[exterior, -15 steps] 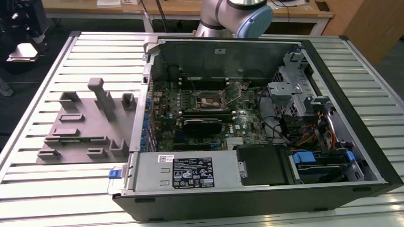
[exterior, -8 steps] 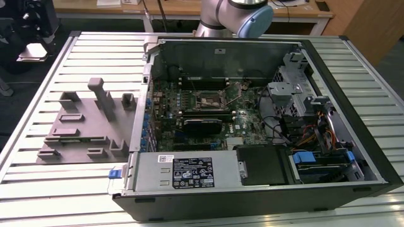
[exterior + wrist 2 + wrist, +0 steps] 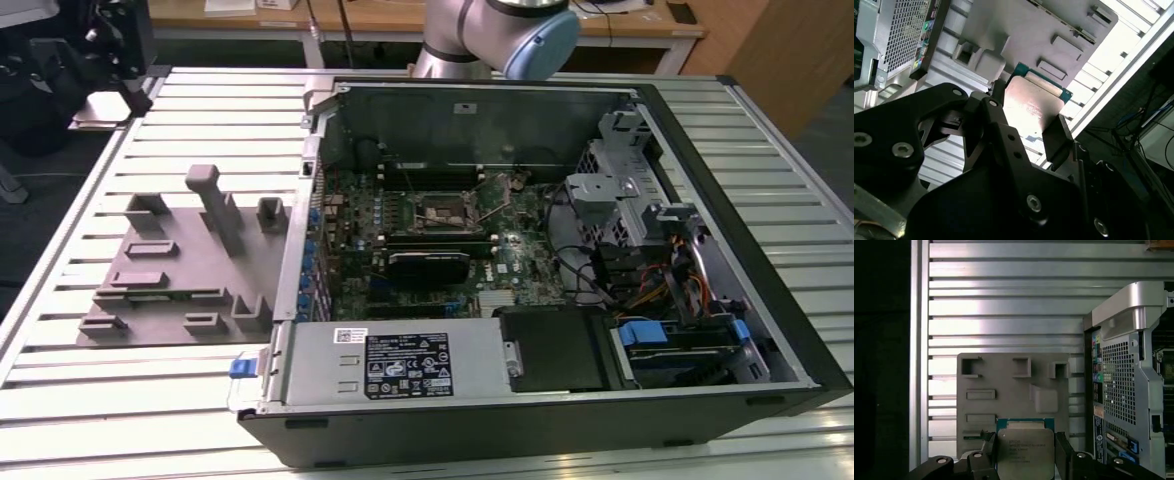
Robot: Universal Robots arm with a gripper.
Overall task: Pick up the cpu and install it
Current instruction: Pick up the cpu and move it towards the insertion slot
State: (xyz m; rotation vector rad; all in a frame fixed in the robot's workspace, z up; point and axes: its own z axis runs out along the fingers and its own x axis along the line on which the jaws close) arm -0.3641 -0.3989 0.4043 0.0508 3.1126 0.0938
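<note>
My gripper (image 3: 1025, 460) is closed onto the cpu (image 3: 1025, 446): in the first wrist view 1 dark finger (image 3: 1063, 456) presses on each of 2 opposite edges, the metal top faces the camera and the green border shows past the fingertips. In the second wrist view the cpu (image 3: 1030, 106) sits square in that grip, not visibly skewed. It hangs above the grey fixture tray (image 3: 1004, 375), clear of its pockets as far as I can judge. The rear panel of the computer case (image 3: 1121, 365) stands just beside the tray on the slatted table (image 3: 1004, 290). The step in hand, as I read it, is carrying the cpu to the socket (image 3: 447, 212), which lies mid-motherboard (image 3: 350, 235) in the exterior view, ringed by taller parts. To do that well I'd grip lightly and only on the edges, hold it level, travel slowly over the case wall and match its corner mark to the socket. A tilted or twisted arrival risks bent contacts. I cannot tell whether the socket's metal frame is open
</note>
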